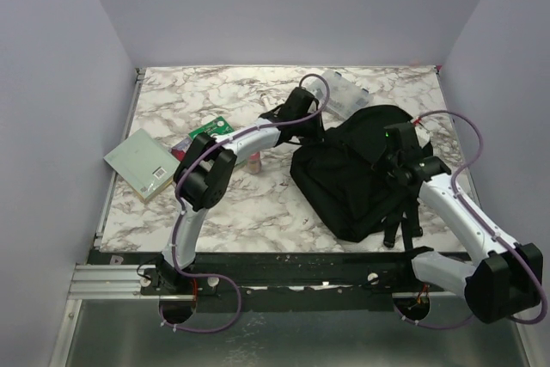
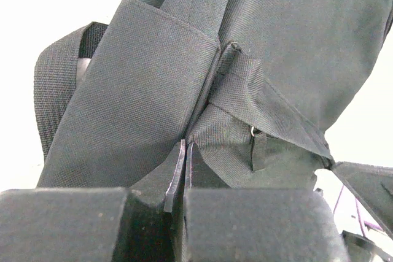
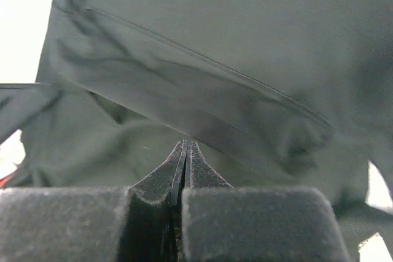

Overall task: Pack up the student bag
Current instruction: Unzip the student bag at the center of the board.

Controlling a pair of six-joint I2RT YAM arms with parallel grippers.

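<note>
The top view looks down from high on the near side, facing far, and takes in the whole marble bench (image 1: pixel 249 212). Each wrist view looks out past its own left pincer (image 2: pixel 186 145) or right pincer (image 3: pixel 186 144), very near the student bag (image 1: pixel 344 186), which all three views share.

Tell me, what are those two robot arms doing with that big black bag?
Two robot arms are working on the black student bag lying on the marble table. The left fingers are shut, tips at a seam by the zip; the right fingers are shut against the fabric on its other side. Whether either pinches cloth is unclear. A book and a clear box lie outside the bag.
</note>
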